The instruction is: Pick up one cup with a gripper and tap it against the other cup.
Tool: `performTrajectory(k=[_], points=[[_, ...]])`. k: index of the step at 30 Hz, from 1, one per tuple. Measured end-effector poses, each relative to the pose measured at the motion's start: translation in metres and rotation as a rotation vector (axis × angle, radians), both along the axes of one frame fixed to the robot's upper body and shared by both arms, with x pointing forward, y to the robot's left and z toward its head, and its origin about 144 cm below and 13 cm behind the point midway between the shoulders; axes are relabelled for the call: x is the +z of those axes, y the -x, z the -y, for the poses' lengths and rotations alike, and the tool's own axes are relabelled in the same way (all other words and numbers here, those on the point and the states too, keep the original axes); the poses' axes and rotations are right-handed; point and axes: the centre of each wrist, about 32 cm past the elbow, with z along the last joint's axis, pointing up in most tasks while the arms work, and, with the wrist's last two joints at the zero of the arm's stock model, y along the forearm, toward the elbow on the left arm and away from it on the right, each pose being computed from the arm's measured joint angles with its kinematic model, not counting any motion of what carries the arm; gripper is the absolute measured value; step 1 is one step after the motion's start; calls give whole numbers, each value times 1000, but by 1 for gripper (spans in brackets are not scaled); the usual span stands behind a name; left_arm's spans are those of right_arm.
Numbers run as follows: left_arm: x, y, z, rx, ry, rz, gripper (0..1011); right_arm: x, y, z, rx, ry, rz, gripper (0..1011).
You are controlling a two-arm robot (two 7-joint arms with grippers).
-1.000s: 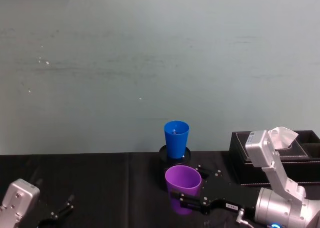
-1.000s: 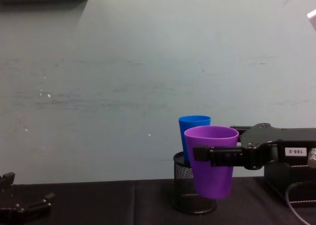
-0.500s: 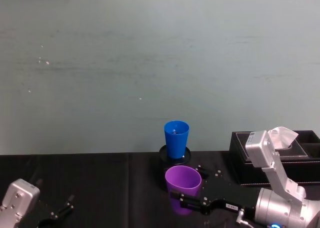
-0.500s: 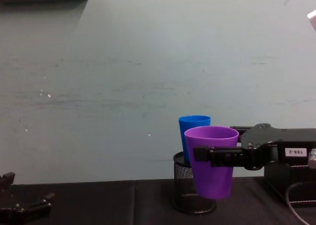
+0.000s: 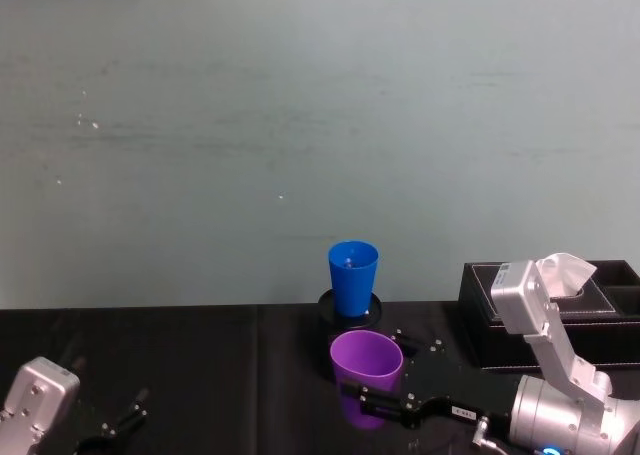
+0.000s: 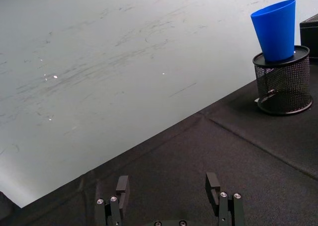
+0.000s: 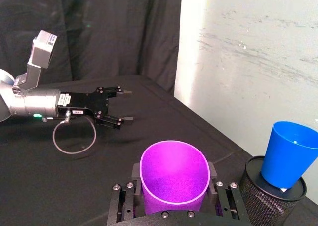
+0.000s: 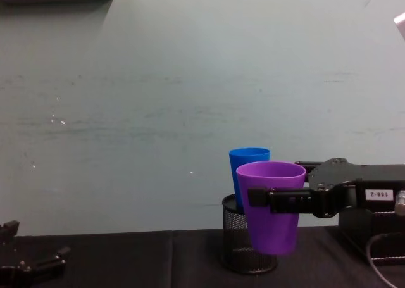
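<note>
The purple cup (image 8: 271, 206) is clamped in the right pincer (image 8: 256, 198), raised off the worktop (image 8: 126, 256) close before the blue cup (image 8: 249, 168) for tapping; the left pincer (image 6: 168, 182) is parked low, fingers apart.

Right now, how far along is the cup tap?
Done: right gripper shut on the purple cup, lifted. In hand: holding it near the blue cup on the mesh holder, a gap between them. Left: the tap. The left gripper rests open, idle.

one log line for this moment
right gripper: shut on purple cup, upright | blue cup: on mesh holder, cups apart | left gripper: open, parked low left
</note>
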Motion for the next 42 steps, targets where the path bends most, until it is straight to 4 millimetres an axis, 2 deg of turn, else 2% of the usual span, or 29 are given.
performTrajectory(k=[42], points=[[0, 0, 0, 0, 0, 0, 1000, 0, 0, 0, 0, 0, 0, 732]])
